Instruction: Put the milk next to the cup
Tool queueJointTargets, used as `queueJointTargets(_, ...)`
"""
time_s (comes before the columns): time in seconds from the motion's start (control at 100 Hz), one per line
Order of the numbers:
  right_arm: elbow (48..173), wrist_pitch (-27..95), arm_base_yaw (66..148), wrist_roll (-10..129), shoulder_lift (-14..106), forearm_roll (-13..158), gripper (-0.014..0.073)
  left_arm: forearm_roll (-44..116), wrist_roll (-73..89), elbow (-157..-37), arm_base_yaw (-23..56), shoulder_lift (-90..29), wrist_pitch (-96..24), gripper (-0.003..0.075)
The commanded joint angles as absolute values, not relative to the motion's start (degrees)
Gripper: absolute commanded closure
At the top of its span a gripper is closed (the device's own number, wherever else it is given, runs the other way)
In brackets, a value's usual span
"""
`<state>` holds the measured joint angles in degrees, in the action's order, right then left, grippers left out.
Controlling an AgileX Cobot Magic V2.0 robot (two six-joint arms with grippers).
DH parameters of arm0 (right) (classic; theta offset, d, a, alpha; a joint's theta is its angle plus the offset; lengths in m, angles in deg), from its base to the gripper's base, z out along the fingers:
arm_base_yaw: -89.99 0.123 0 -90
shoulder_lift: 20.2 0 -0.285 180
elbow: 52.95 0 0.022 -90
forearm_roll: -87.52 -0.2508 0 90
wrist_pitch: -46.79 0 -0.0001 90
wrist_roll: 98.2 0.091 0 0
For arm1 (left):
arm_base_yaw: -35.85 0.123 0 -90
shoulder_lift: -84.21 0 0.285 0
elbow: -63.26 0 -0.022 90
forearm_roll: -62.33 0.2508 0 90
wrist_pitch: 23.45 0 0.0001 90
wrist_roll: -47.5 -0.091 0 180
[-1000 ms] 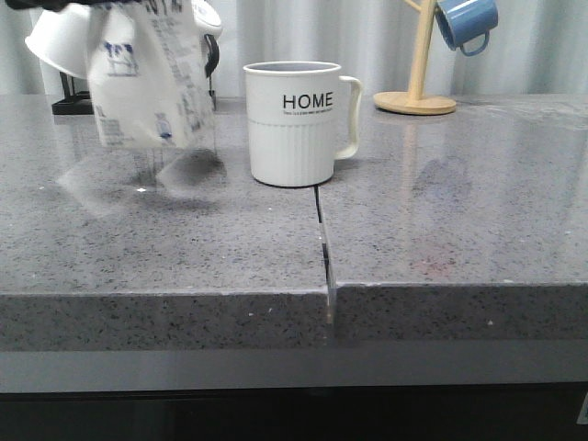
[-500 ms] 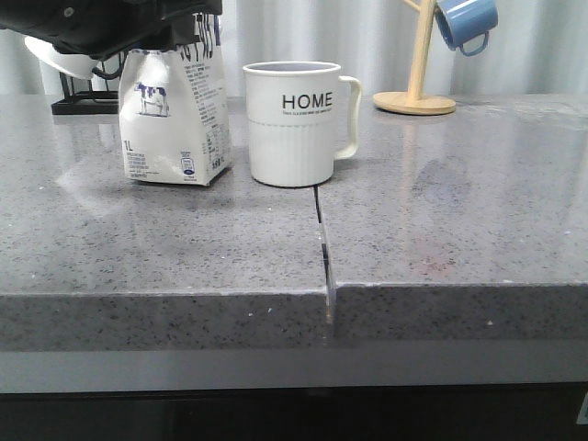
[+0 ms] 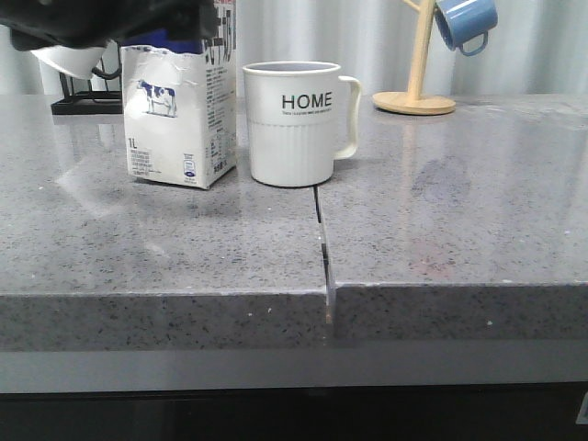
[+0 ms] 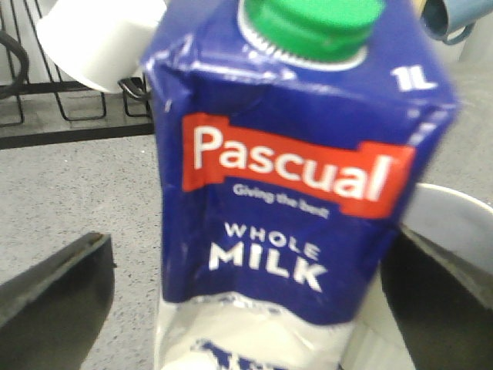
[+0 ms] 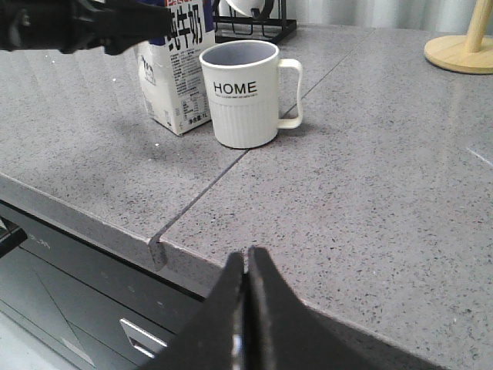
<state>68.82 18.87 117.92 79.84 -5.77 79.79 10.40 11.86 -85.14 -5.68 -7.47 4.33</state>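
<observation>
The milk point(image 3: 179, 119), a white carton with a blue top and green cap, stands upright on the grey counter point(image 3: 184, 248), just left of the cup point(image 3: 294, 129) with a narrow gap between them. The cup is cream, ribbed, lettered "HOME", handle to the right. My left gripper point(image 3: 138, 18) is up around the carton's top. In the left wrist view the carton point(image 4: 293, 177) stands between the spread fingers point(image 4: 54, 301), and the one finger that shows clearly is apart from it. My right gripper point(image 5: 246, 262) is shut and empty over the counter's front edge, well short of the cup point(image 5: 243, 96).
A black rack point(image 3: 69, 103) holding a white mug point(image 3: 64, 57) stands behind the carton at the back left. A wooden mug tree point(image 3: 418, 92) with a blue mug point(image 3: 464, 23) stands at the back right. A seam point(image 3: 323, 239) runs through the counter from the cup to the front edge.
The carton, held tilted above the counter at the left earlier, came down and right. It now stands upright beside the cup.
</observation>
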Motion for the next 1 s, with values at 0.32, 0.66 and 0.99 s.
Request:
queueJointTargets(0.32,70.3,23.0,117.7,79.4,-5.0,80.1,0.0611,17.6,15.8,-73.8,-2.6,-28.5,-0.3,0.0119)
queueJointTargets(0.66,70.3,23.0,117.7,79.4,-5.0,80.1,0.0611,50.2,41.9,-72.9,22.3,-41.8,-21.8,0.0507)
queueJointTargets(0.99,70.3,23.0,117.7,79.4,-5.0,80.1,0.0611,65.8,57.6,-68.2,32.2,-59.0,-33.4,0.0741)
